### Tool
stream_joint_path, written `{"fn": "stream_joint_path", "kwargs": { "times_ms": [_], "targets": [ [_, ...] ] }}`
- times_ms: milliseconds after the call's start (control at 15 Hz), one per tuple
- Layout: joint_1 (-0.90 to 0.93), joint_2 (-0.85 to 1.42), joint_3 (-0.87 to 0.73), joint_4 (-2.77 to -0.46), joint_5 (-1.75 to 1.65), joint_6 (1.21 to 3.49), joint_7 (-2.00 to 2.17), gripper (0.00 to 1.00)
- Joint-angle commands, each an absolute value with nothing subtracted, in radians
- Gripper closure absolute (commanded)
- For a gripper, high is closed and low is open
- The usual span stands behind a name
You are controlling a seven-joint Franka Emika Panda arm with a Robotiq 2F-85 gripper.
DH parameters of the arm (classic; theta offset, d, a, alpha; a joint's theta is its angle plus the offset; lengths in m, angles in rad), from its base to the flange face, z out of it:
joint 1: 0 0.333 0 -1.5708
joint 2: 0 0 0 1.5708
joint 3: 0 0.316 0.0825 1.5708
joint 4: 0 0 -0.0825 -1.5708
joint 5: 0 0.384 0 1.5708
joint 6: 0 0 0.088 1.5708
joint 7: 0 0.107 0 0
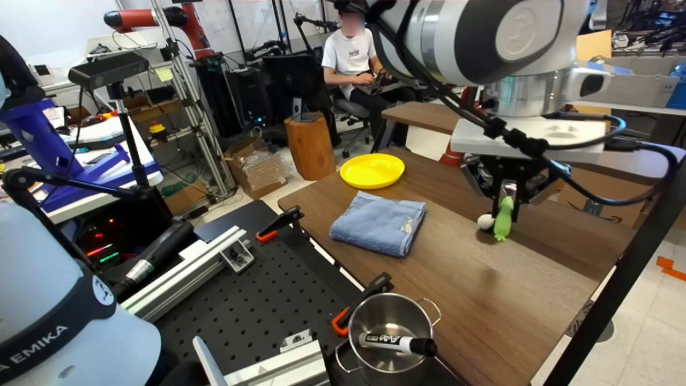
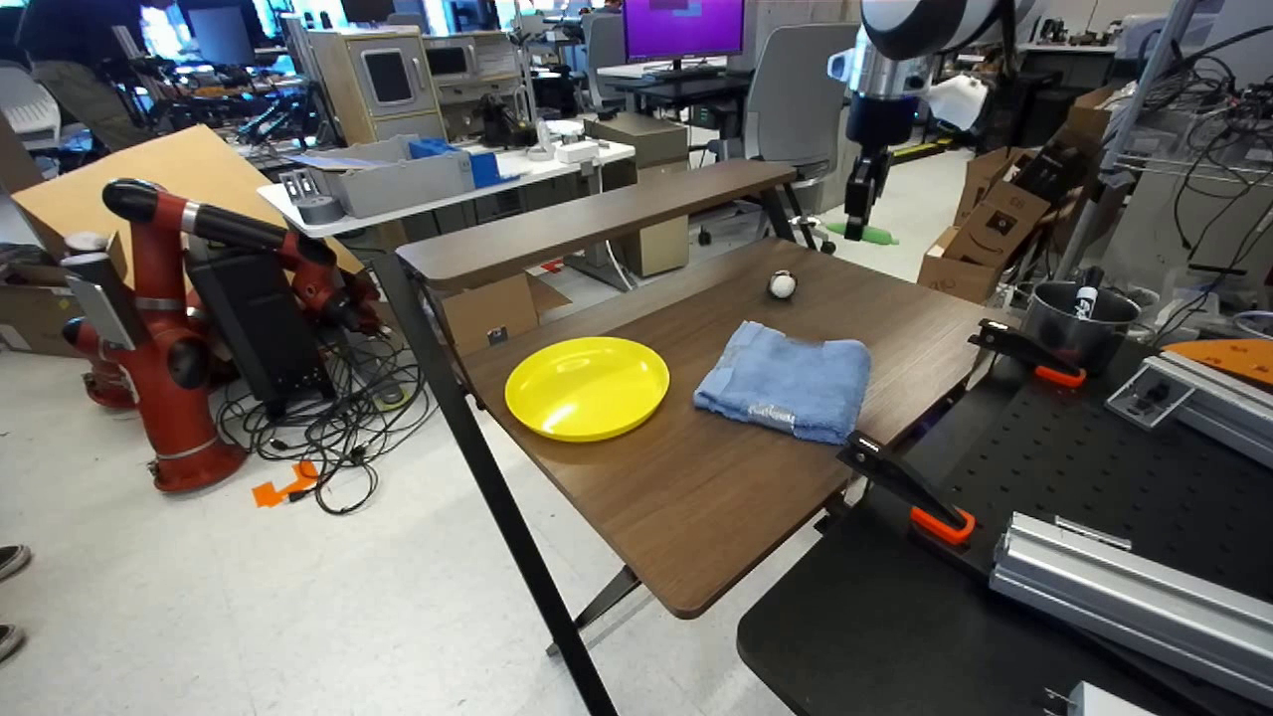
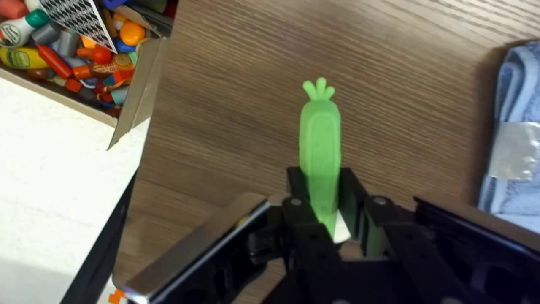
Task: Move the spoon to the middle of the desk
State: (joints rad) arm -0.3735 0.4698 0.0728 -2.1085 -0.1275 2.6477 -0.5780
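Layout about the gripper (image 3: 322, 181), which is above the desk (image 1: 525, 321) with the spoon (image 3: 319, 135) between its fingers. In an exterior view, left of the gripper: the towel (image 1: 378, 225) and, behind it, the plate (image 1: 372, 171), both on the desk; lower left: the pot (image 1: 370, 316), with the marker (image 1: 399, 343) in it. In an exterior view, lower left of the gripper: the lump (image 2: 783, 286), on the desk. Wrist view: right, the towel; upper left, the box (image 3: 142, 80).
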Motion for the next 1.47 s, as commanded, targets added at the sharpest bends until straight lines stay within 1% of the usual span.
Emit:
{"fn": "stream_joint_path", "kwargs": {
  "times_ms": [0, 533, 800, 1400],
  "targets": [
    [-0.309, 0.396, 0.079, -2.164, -0.105, 2.639, -0.591, 0.94],
    [-0.092, 0.412, 0.054, -2.094, -0.190, 2.607, -0.447, 0.94],
    [-0.038, 0.455, 0.035, -2.019, -0.234, 2.573, -0.409, 0.94],
    [0.027, 0.673, -0.036, -1.802, -0.342, 2.484, -0.338, 0.94]
  ]
}}
